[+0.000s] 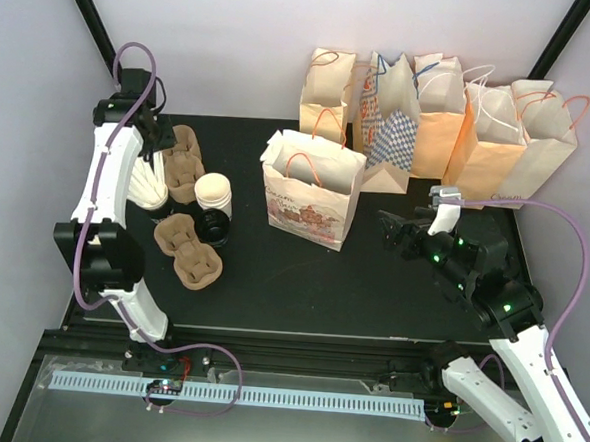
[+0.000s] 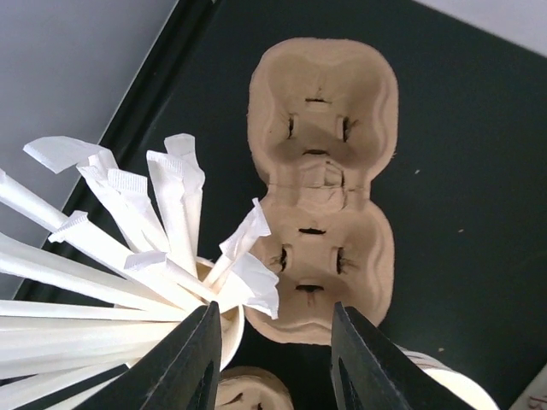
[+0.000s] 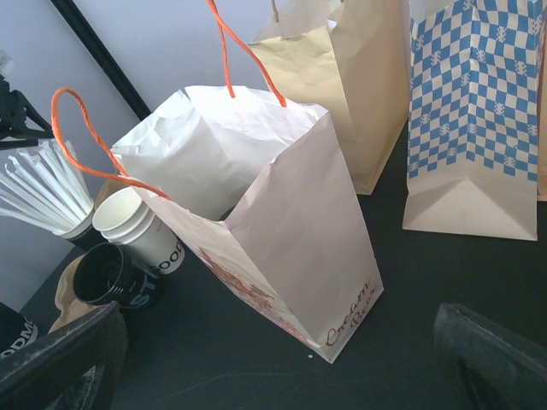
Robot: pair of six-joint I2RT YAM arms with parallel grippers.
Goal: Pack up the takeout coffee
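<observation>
Left pincer [image 2: 272,337]: jaws partly drawn in, grasping nothing, hanging over a brown pulp carrier [image 2: 325,179], with the cup of wrapped straws [image 2: 128,256] just to one side. Right pincer [image 3: 278,359]: released, jaws spread wide, facing the front paper bag [image 3: 282,239]. Takeout coffee [image 3: 104,272] stands on the bench [image 3: 444,282] just beside the stacked cream cups [image 3: 128,218], apart from both pincers.

Open paper bag [image 1: 312,187] stood mid-table [image 1: 301,292]; row of bags [image 1: 442,115] close behind it. To its left: cup stack [image 1: 215,192], cup carriers [image 1: 186,251], then straw cup [image 1: 149,187].
</observation>
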